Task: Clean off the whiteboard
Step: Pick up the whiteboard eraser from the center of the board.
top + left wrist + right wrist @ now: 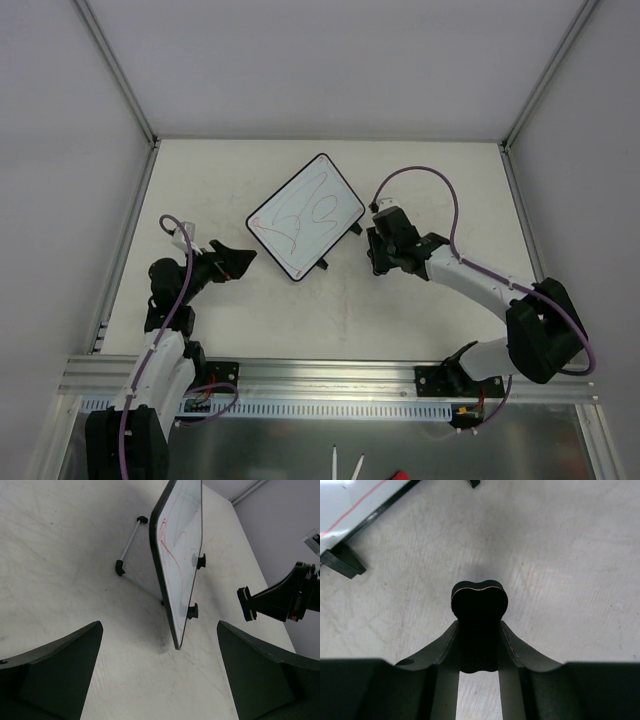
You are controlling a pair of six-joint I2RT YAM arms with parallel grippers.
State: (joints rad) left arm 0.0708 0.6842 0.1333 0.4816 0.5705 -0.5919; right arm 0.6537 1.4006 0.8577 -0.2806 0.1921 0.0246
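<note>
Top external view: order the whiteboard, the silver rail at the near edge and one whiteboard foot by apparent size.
Largest: silver rail, spanning most of the frame's width.
Next: whiteboard.
Smallest: whiteboard foot, a tiny black tab.

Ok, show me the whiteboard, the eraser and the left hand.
whiteboard [305, 217]: top view, middle of its scribbled face.
eraser [479, 600]: right wrist view, its rounded far end.
left hand [240, 262]: top view, midway between its fingertips.
</note>
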